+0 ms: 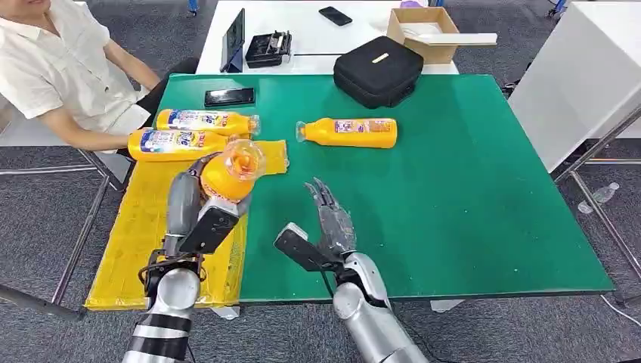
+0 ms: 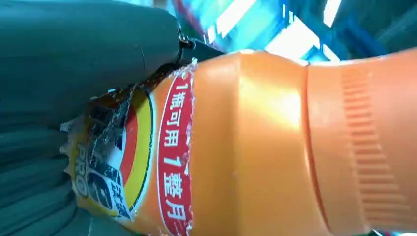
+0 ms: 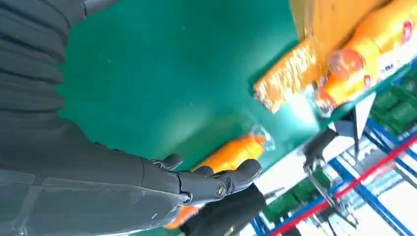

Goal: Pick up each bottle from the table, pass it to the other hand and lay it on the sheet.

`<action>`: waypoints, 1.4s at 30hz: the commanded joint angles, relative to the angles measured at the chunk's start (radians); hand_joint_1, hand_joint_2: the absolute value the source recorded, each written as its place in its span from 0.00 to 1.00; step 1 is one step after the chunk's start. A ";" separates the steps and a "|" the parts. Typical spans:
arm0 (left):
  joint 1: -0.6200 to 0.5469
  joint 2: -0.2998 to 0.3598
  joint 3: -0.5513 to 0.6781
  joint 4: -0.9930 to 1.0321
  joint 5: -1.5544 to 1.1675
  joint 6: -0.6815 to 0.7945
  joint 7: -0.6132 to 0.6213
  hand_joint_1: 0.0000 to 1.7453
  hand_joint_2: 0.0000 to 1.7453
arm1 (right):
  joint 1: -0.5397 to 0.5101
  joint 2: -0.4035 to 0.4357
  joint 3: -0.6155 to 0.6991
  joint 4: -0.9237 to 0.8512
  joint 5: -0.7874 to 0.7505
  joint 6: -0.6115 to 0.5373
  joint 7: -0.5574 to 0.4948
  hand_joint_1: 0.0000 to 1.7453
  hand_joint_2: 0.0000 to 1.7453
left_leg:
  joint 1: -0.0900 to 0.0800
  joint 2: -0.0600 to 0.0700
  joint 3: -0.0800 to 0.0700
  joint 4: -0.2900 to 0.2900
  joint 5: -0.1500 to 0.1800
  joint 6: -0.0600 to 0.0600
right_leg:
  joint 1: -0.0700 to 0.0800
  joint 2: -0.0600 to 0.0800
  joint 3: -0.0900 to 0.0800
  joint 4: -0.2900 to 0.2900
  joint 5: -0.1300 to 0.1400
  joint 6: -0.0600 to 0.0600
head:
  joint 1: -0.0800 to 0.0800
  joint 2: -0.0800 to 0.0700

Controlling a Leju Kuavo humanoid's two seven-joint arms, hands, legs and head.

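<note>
A green table [image 1: 469,197] is seen from the head view, with a yellow sheet [image 1: 136,242] draped over its left edge. Wide bare green is left on the side of the sheet toward the table's right edge. A held bottle [image 1: 227,172] is gripped in the left hand [image 1: 198,203] above the sheet's inner edge, its capped end turned toward the camera. The right hand [image 1: 326,219] is held over the green just beside the sheet, its fingers spread and nothing in them.

Two laid bottles [image 1: 189,132] are found side by side at the far end of the sheet, close to a seated person [image 1: 60,72]. A lone bottle [image 1: 351,132] lies on bare green beyond the sheet, close to it, its cap toward the sheet.

In the left wrist view the held bottle's torn red and yellow label [image 2: 147,162] and ribbed orange body are shown close, detail too small to read from the head. In the right wrist view the open fingertips [image 3: 241,174] are seen above the lone bottle, and the sheet's ragged end with the laid bottles' caps appears.

Beyond the sheet a phone [image 1: 229,97] lies near the table's far edge, and a black case [image 1: 378,70] overhangs that edge. Behind, a white table [image 1: 317,45] carries a cardboard box [image 1: 427,32].
</note>
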 commanded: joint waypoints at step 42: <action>-0.230 0.258 -0.009 0.844 -0.471 0.181 -0.055 0.03 1.00 | 0.216 -0.033 -0.083 -0.395 -0.329 0.053 -0.296 0.00 1.00 | 0.001 0.002 0.005 -0.001 -0.001 0.000 | 0.002 -0.001 0.006 -0.002 -0.001 -0.006 | 0.000 0.000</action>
